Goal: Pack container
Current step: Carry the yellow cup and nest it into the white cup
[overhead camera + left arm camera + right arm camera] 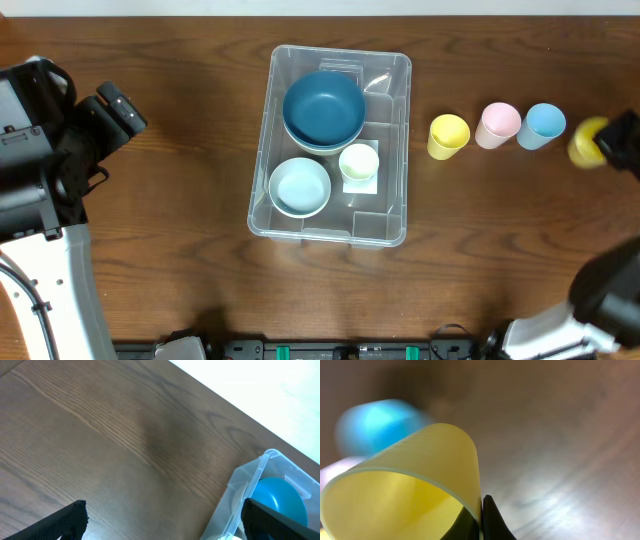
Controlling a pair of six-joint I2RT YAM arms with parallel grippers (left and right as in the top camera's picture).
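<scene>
Well left of right end effector (481, 512): container (388, 215) | jaws seemingly clamped on yellow cup (435, 455)

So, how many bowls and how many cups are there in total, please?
Bowls: 2 (dark blue bowl, light blue bowl, both in the bin).
Cups: 5 (pale cup in the bin; yellow cup, pink cup, blue cup on the table; second yellow cup in the right hand).
Total: 7.
</scene>
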